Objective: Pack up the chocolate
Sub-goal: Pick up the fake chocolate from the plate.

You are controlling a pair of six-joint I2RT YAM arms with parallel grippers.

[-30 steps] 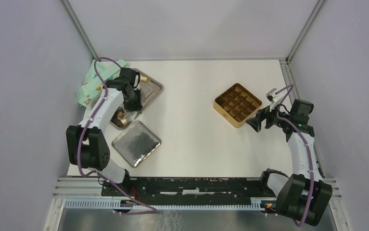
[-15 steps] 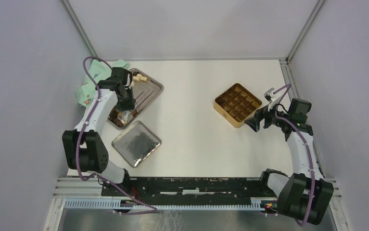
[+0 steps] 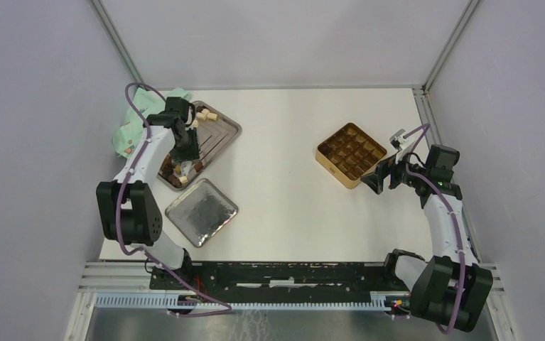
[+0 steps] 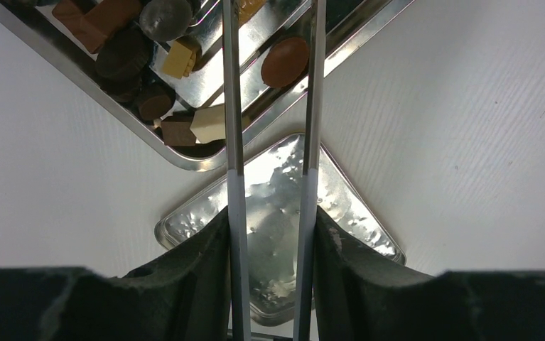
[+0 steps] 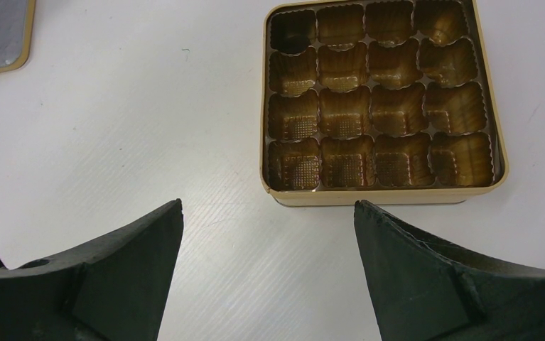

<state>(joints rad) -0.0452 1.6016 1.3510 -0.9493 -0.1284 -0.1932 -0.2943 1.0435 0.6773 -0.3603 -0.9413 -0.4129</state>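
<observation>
The left tool (image 4: 273,28) hangs over the chocolate tray (image 4: 340,58) at the left side of the counter (image 3: 283,206), its two long thin fingers (image 4: 232,106) parted and pinching nothing. The chocolate (image 4: 123,53) lies loose in this shiny tray: dark brown, light brown and cream-white pieces, round and square, gathered toward both ends. One oval brown piece (image 4: 285,62) rests on the tray floor between the two fingers. It sits close against the right-hand finger in the left wrist view and clear of the other. A second metal tray (image 4: 358,227) with a hammered surface sits just beside the chocolate tray, nearer the arm bases, corner to edge. A mint-green bag (image 3: 138,121) lies against the far-left side of the chocolate tray. The right tool (image 5: 268,206) is spread wide, with nothing between its dark fingers, and stands just beside the near edge of the gold tin (image 5: 383,195) without touching it. The tin rests flat on the right side of the counter, well apart from the trays. Its insert forms a four-by-four grid of cavities, all but one showing the ribbed gold liner.
</observation>
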